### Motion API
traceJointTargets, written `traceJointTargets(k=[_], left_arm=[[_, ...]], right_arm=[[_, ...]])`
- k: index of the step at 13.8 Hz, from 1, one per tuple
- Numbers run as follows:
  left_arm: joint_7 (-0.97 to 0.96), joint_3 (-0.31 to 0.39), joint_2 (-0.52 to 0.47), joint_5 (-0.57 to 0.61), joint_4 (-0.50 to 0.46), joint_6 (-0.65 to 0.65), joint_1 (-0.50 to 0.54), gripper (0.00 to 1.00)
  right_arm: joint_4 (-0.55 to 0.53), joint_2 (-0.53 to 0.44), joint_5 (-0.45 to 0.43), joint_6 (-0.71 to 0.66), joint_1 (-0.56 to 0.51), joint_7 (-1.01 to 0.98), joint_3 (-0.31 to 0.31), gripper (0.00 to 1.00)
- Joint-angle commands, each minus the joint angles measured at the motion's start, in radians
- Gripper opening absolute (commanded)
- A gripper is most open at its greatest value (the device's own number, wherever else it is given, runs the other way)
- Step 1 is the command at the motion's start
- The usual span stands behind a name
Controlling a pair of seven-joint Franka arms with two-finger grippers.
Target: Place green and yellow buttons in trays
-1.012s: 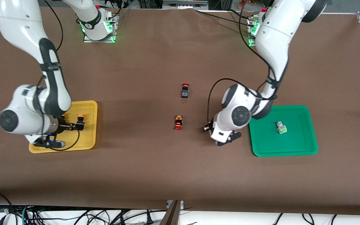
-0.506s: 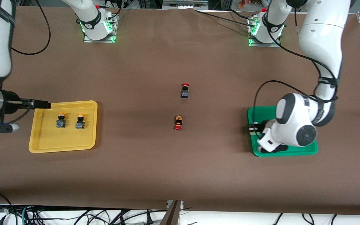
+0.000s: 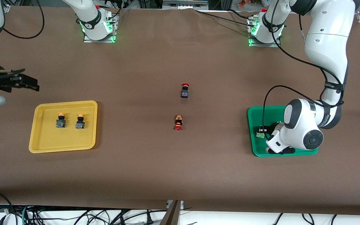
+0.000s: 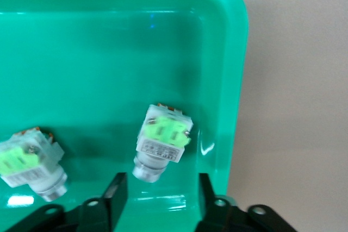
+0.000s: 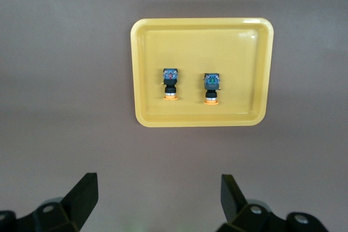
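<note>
With both yellow buttons (image 3: 70, 120) in the yellow tray (image 3: 42, 147) and both green buttons (image 4: 161, 140) in the green tray (image 4: 98, 52), sorting looks done. Left gripper (image 4: 159, 199) hangs parted over one green button; right gripper (image 5: 157, 199), wide, withdraws

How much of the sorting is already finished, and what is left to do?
Both yellow buttons lie in the yellow tray. Both green buttons lie in the green tray. The left gripper, over the green tray, has open fingers around the second one. The right gripper is open and holds nothing. The red buttons stay on the table. Nothing is left but withdrawing.
</note>
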Motion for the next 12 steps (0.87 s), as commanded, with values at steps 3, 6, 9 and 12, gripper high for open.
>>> traceJointTargets(k=[3,6,9,12], left_arm=[[0.013,-0.011,-0.047,0.016,0.011,-0.007,0.015,1.0],[0.022,-0.015,-0.198,0.008,-0.003,-0.079,0.024,1.0],[0.022,-0.017,-0.385,0.021,-0.029,-0.186,0.024,1.0],[0.028,-0.015,-0.693,0.057,-0.215,-0.242,0.025,1.0]], right_arm=[[-0.151,-0.193,-0.014,0.021,-0.037,-0.007,0.043,1.0],[-0.126,-0.176,-0.019,-0.071,-0.032,-0.002,0.039,1.0],[-0.116,-0.165,-0.022,-0.067,-0.034,-0.013,0.036,1.0],[-0.096,-0.145,-0.025,-0.062,-0.032,-0.013,0.036,1.0]])
